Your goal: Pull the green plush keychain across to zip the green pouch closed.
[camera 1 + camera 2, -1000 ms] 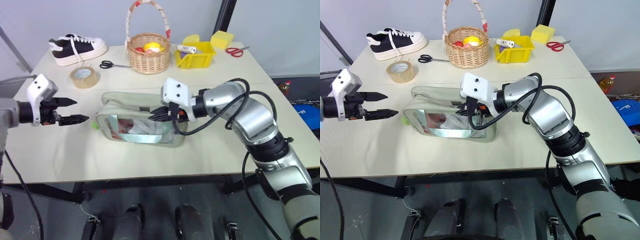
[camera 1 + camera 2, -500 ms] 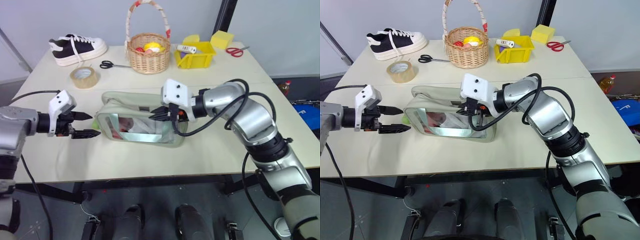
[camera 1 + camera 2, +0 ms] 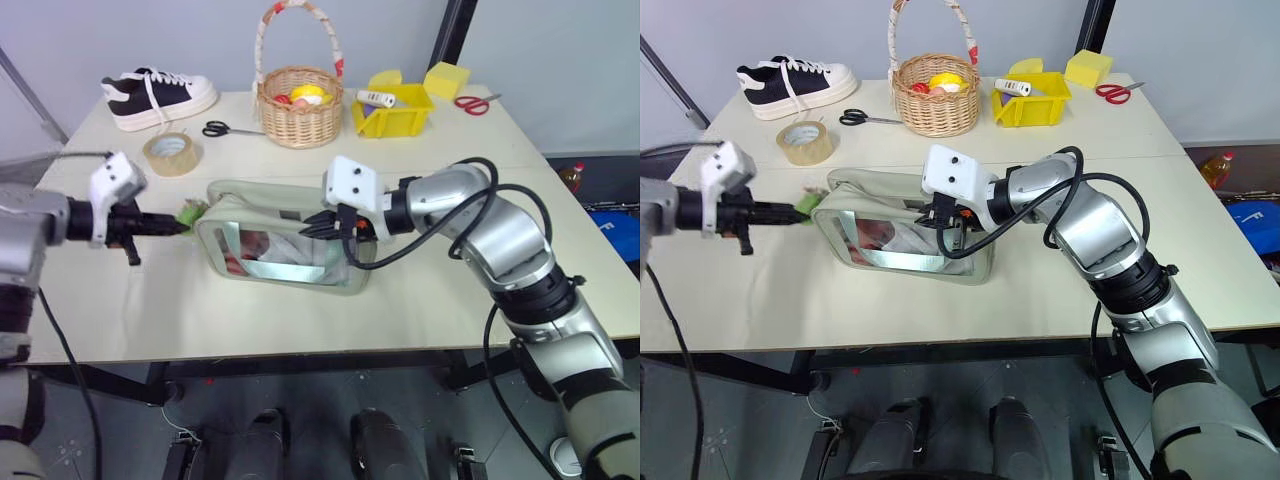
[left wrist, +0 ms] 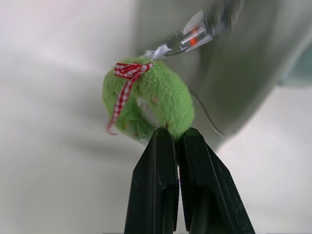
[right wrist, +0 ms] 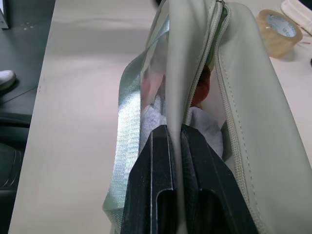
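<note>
**Green plush charm pinched at the pouch's left end**

Pale sage fabric forms the green pouch (image 3: 285, 243), lying mid-table with its clear window facing the near edge. At its left end, the left gripper (image 4: 176, 139) has its jaws closed on the green plush keychain (image 4: 151, 100) (a red checked ribbon is tied on it). The right gripper (image 5: 175, 134) clamps the pouch's fabric edge beside the open zipper (image 5: 202, 73), at the pouch's right part.

Readable text: none that I can make out.
Labels, brands, numbers: nothing legible on anything in front of me.
</note>
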Controlling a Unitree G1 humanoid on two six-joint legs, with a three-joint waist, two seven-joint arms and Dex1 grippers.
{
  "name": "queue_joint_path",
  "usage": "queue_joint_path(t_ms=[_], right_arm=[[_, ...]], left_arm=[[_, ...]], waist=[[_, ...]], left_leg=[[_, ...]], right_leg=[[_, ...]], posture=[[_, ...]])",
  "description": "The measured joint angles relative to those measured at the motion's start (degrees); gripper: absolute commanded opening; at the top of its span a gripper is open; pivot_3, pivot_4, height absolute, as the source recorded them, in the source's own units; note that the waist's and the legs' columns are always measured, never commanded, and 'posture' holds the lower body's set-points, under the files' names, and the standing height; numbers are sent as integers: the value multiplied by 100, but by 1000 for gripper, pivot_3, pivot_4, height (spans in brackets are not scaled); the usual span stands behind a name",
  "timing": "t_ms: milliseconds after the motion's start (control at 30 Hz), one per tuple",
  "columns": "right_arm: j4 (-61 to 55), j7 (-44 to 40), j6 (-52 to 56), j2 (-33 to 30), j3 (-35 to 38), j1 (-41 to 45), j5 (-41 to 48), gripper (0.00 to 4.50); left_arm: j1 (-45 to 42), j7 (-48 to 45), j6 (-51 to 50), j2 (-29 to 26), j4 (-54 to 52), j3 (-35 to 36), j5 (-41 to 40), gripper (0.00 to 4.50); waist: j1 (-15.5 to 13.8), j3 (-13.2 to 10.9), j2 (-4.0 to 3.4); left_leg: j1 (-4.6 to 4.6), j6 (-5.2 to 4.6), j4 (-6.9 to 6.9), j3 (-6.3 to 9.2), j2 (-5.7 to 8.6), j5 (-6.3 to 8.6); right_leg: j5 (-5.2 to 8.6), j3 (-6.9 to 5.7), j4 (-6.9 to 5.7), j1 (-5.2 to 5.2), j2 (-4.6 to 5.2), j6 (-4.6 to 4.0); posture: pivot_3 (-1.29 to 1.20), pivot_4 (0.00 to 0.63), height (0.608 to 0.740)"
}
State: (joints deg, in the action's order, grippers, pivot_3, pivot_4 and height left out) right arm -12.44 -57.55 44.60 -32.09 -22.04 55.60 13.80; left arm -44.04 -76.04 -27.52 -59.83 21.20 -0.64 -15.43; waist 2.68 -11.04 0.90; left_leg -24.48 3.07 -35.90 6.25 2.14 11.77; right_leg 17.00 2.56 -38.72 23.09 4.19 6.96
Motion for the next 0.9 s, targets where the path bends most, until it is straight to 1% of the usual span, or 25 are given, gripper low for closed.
queue_joint_path(t_ms=[133,267,333,500,633,700,767,833,867,900], right_arm=[[53,57,-62,38,3,-2,-40,0],[194,106,-160,130,5,-1,-136,0],[266,116,-209,193,5,2,-173,0],[436,140,-331,316,2,34,-249,0],[494,157,-368,386,2,38,-319,0],[494,160,-367,394,2,38,-357,0],[493,161,-366,393,3,38,-370,0],[493,164,-366,393,3,37,-395,0],[493,165,-366,393,3,37,-402,0],[493,165,-367,395,3,37,-405,0]], left_arm=[[-759,-30,-97,-88,117,82,-28,39],[-1399,-59,-460,77,-131,142,-224,39],[-1464,-111,-581,216,-470,112,-312,39],[-1369,-220,-559,541,-1246,-319,-319,39],[-1256,-196,-67,713,-1324,-625,1,39],[-1246,-265,97,714,-1281,-725,90,698],[-1247,-347,207,710,-1249,-725,112,1499],[-1247,-450,243,704,-1233,-725,112,2522],[-1247,-518,269,695,-1234,-725,108,3118],[-1247,-584,278,681,-1238,-725,106,3582]], waist=[[-3,0,0],[8,0,0],[34,0,0],[98,0,0],[128,0,0],[128,0,0],[125,0,0],[124,0,0],[125,0,0],[125,0,0]], left_leg=[[0,0,-2,0,0,0],[1,0,-4,1,-3,0],[2,0,-3,1,-4,0],[2,0,-3,3,-5,0],[4,0,-4,4,-6,0],[4,0,-5,3,-6,0],[4,0,-5,4,-6,0],[4,0,-5,4,-6,0],[4,0,-5,3,-5,0],[4,0,-5,3,-6,0]], right_leg=[[0,0,-3,-1,-2,0],[0,0,-6,-2,-6,0],[0,1,-7,-2,-7,0],[1,4,-17,2,-10,0],[1,7,-25,4,-14,-1],[1,9,-26,5,-14,-1],[1,9,-26,5,-14,-2],[1,9,-26,5,-14,-2],[1,9,-26,5,-14,-2],[2,9,-26,5,-14,-2]], posture=[[0,150,740],[0,150,740],[0,150,740],[0,150,740],[0,150,740],[0,150,740],[0,150,740],[0,150,740],[0,150,740],[0,150,740]])
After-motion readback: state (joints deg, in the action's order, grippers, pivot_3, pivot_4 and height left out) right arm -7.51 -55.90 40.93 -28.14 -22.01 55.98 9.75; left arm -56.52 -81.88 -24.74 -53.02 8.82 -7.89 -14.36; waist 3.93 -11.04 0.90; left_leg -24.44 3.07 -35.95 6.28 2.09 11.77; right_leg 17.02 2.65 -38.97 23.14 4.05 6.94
